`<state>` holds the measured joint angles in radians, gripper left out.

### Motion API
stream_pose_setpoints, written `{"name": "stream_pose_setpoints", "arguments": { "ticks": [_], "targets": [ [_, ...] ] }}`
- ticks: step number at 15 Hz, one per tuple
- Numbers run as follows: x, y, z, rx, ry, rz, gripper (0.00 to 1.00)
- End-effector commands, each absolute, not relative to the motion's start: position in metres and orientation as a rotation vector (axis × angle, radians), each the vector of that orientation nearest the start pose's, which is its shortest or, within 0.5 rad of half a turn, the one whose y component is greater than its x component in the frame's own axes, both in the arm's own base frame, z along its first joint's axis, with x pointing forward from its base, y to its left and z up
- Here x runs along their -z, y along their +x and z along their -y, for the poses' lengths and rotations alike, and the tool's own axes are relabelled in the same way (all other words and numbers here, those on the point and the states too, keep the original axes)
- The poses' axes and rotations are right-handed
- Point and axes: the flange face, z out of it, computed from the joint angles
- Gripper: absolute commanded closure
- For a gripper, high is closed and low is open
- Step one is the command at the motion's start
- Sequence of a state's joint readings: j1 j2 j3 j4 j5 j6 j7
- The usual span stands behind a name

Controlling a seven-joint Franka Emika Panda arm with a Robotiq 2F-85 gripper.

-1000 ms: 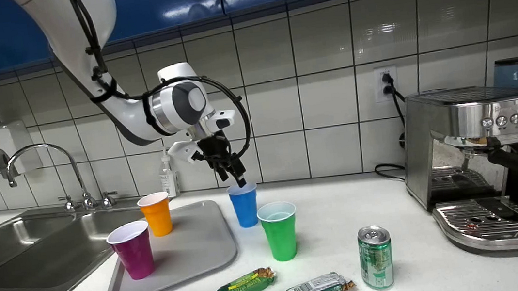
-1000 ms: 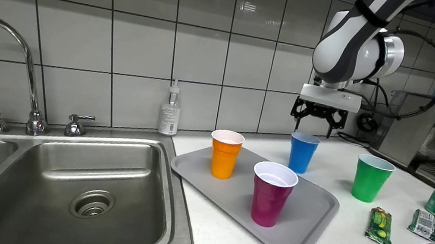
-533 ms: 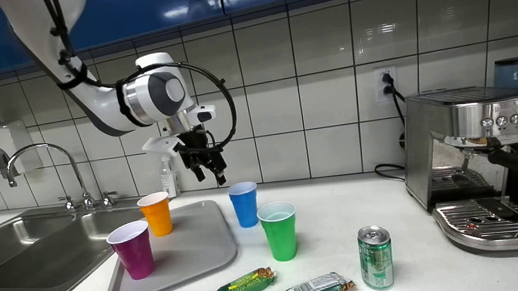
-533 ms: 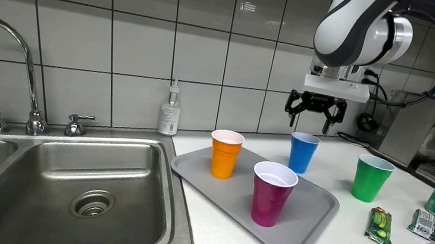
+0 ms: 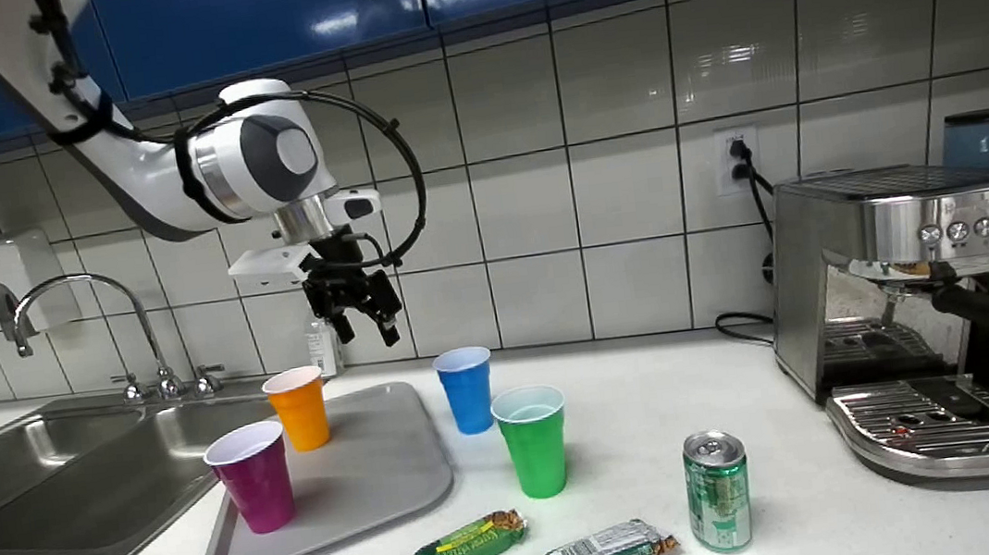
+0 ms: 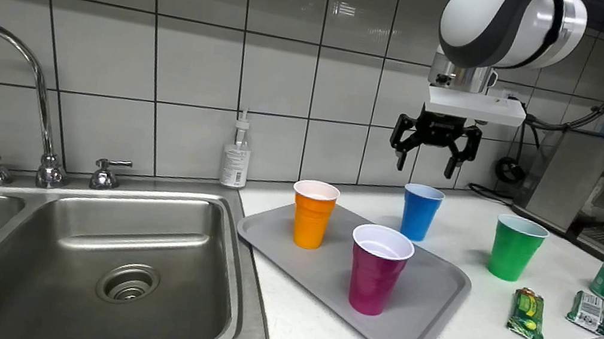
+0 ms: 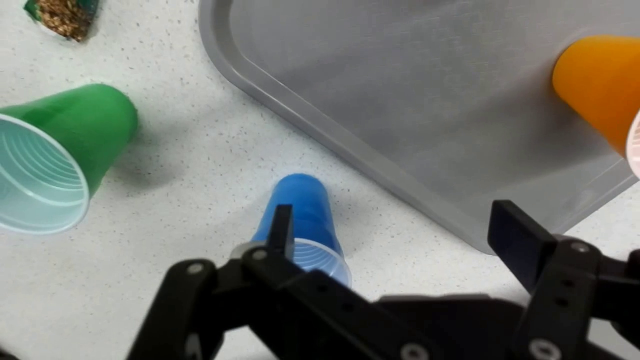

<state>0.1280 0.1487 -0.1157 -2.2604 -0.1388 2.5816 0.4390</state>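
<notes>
Tool (image 6: 424, 168) hangs above worktop (image 5: 639, 401), fingers (image 7: 520, 242) spread. Blue cup (image 6: 420, 217) upright, lower than tool, near but apart, partly behind one finger in wrist view. Also below tool level: gray tray (image 6: 430, 296) bearing orange cup (image 6: 311, 219), purple cup (image 6: 373, 284). Green cup (image 6: 516, 251) farther from tool.

Gap between blue cup (image 7: 309, 210) and tray (image 7: 425, 110)

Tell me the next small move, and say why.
I'd probably keep easing the open jaws up and away from the blue cup: they hold nothing, and over the last second they have risen away from it. It stands upright on the counter beside the gray tray. One jaw hides part of it in the wrist view, so extra clearance seems prudent.
</notes>
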Motion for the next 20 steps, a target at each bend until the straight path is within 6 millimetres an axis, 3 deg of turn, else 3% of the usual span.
{"name": "stream_pose_setpoints", "arguments": {
  "ticks": [1, 5, 20],
  "targets": [
    [-0.313, 0.551, -0.009, 0.301, -3.148, -0.493, 0.0],
    [-0.312, 0.55, -0.008, 0.297, -3.15, -0.491, 0.0],
    [-0.285, 0.581, -0.08, 0.297, -3.087, -0.334, 0.0]
  ]
}}
